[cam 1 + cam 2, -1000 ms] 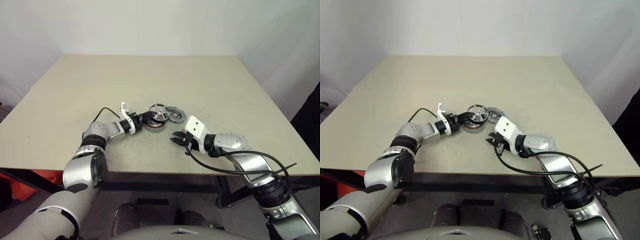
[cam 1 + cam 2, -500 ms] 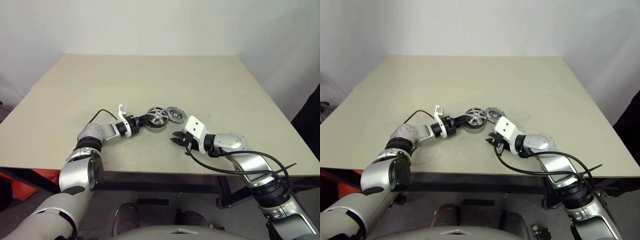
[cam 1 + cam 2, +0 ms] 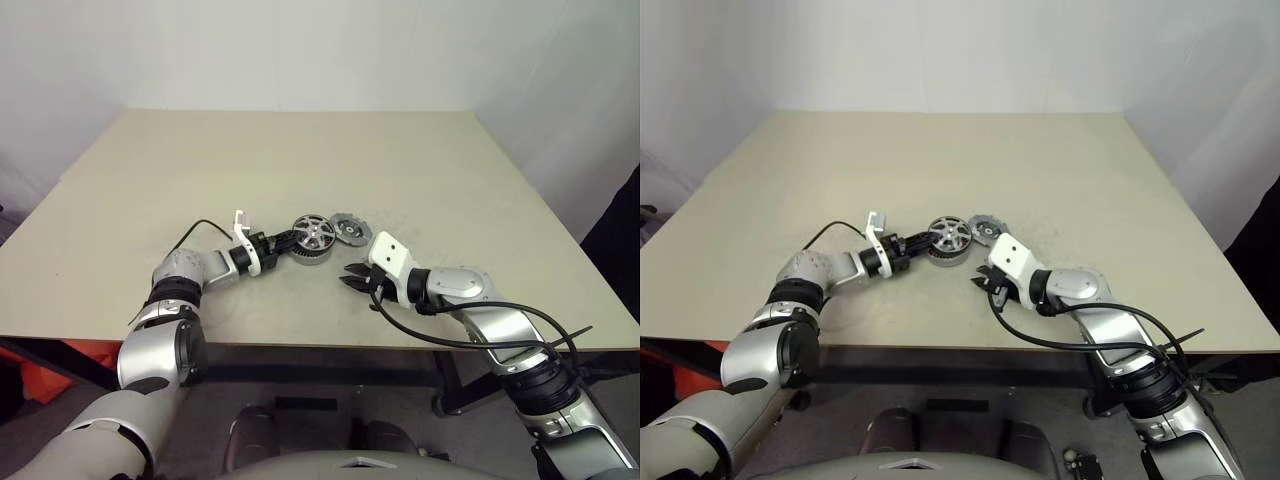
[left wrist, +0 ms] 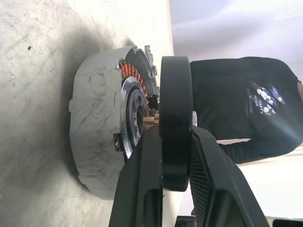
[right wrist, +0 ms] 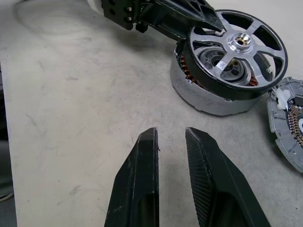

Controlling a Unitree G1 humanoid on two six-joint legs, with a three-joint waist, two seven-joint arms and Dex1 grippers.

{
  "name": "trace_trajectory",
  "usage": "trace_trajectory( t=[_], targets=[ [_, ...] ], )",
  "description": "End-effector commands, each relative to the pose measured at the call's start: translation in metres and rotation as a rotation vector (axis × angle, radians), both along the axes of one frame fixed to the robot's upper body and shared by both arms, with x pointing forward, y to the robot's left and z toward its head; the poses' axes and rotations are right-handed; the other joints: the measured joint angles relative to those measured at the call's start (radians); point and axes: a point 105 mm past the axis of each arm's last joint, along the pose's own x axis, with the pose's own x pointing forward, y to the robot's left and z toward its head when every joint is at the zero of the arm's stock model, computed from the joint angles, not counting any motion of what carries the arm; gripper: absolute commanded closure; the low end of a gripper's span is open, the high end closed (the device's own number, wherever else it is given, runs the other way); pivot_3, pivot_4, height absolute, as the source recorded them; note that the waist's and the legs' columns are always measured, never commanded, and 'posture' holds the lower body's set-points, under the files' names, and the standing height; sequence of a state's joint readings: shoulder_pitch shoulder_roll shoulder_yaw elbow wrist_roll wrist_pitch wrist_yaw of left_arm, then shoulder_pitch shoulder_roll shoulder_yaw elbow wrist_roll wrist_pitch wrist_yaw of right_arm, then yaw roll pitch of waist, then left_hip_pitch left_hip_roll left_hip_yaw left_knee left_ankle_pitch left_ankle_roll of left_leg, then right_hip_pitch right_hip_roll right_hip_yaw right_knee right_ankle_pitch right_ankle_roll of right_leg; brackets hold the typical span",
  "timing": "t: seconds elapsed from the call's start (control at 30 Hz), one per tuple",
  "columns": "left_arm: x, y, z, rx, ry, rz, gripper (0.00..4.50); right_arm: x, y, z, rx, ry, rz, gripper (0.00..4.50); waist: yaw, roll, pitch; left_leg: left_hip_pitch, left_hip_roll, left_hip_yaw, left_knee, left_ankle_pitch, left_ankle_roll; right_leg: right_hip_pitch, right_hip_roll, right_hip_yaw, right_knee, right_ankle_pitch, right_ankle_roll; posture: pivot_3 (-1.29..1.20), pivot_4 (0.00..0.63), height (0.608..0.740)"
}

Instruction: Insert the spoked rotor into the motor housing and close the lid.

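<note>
Left wrist view: left jaws pinch spoked rotor (image 4: 175, 123); right jaws (in right wrist view) slightly parted, empty; shirt print (image 4: 261, 98) unreadable.

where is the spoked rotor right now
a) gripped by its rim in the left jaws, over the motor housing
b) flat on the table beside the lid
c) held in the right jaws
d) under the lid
a: the left gripper clamps the dark rim of the spoked rotor, just above the motor housing.

You'll see two silver-grey jointed arms with black rings at the joints, white wrist housings, a black cable looping off each forearm, and each matte-black two-fingered pincer, left (image 3: 283, 243) and right (image 3: 350, 276), with ribbed inner pads (image 5: 209, 156).
</note>
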State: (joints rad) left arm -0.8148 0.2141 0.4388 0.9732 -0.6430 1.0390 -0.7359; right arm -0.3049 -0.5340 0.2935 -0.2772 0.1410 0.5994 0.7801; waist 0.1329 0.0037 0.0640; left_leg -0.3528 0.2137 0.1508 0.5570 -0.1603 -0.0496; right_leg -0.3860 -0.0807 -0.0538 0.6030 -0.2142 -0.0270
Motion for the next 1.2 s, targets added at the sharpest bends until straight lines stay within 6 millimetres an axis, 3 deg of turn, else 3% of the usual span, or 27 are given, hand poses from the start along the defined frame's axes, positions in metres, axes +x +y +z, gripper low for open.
trace_trajectory(
  t=[0.03,0.63,1.07,1.2],
  targets=[
    [-0.0003,0.0035,0.0023,0.007,-0.011,0.003,4.09,0.0169,-0.0029,0.0158,0.045,-0.035,-0.074,3.57,-0.002,0.0,0.0,0.0,0.0,0.0,0.0,0.0,0.0,0.0,0.0,0.0,0.0,0.0,0.0,0.0,0.0,0.74],
    [0.0003,0.0026,-0.001,0.029,-0.012,0.013,4.09,0.023,-0.0088,0.01,0.039,-0.009,-0.126,3.57,-0.003,0.0,0.0,0.001,0.0,0.0,0.0,0.0,0.0,0.001,0.0,0.0,0.0,0.0,0.0,0.0,0.0,0.74],
    [-0.0009,-0.0017,-0.0036,0.027,-0.008,0.01,4.09,0.0197,-0.0007,0.0143,0.423,0.305,-0.228,3.57,0.0,0.0,0.0,0.002,-0.001,0.0,0.0,0.0,0.0,0.002,-0.001,0.0,0.0,0.0,0.001,0.0,0.0,0.74],
    [-0.0012,-0.0013,-0.0041,0.03,-0.008,0.009,4.09,0.0181,-0.0004,0.0127,0.45,0.345,-0.239,3.57,0.0,0.0,0.0,0.002,-0.001,0.0,-0.001,0.0,0.0,0.002,-0.001,0.0,0.0,0.0,0.001,0.0,0.0,0.74]
  ],
)
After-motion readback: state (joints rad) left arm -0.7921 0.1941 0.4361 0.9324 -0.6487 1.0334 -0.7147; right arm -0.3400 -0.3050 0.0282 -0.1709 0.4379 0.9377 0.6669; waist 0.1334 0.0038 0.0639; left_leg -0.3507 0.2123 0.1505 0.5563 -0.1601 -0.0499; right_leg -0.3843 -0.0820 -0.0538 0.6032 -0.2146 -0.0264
